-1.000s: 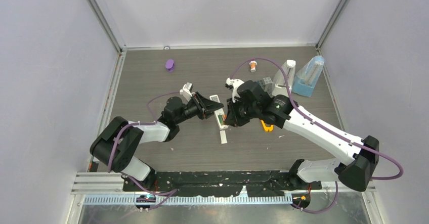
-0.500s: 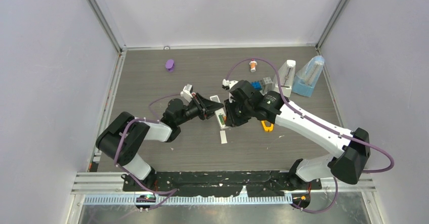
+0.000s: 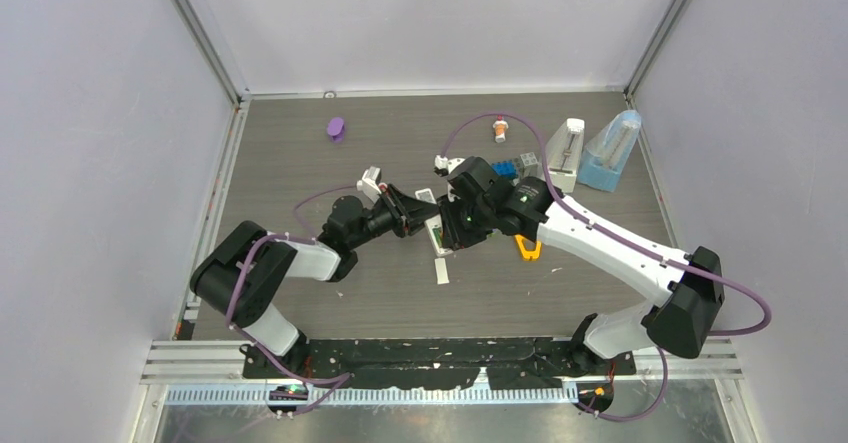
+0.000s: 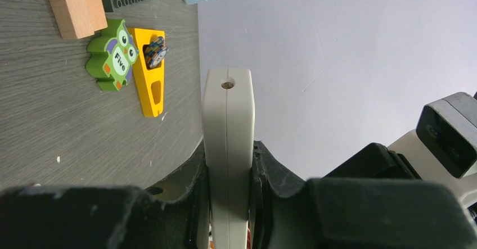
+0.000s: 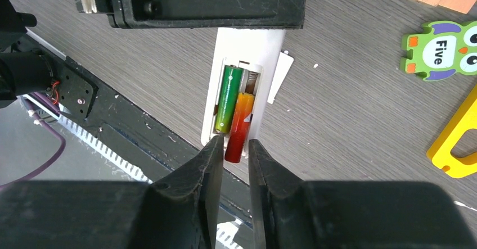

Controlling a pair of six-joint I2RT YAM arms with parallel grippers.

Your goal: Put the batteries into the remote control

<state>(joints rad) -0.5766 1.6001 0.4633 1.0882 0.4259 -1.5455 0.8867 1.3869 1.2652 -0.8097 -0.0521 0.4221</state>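
Holding the remote (image 4: 228, 120) clamped by its edges in my left gripper (image 4: 228, 167), I see the green battery (image 5: 229, 98) and red-orange battery (image 5: 241, 117) side by side in its open compartment, with my right gripper (image 5: 235, 144) slightly parted astride the red-orange battery's end.

Wore white shells over the long links of left arm (image 3: 305, 260) and right arm (image 3: 610, 248), black housings at every joint. Trailed purple cables (image 3: 765, 315) alongside. Ended in matte black left tool (image 4: 228, 204) and right tool (image 5: 232, 164), thick-fingered, faintly scuffed.
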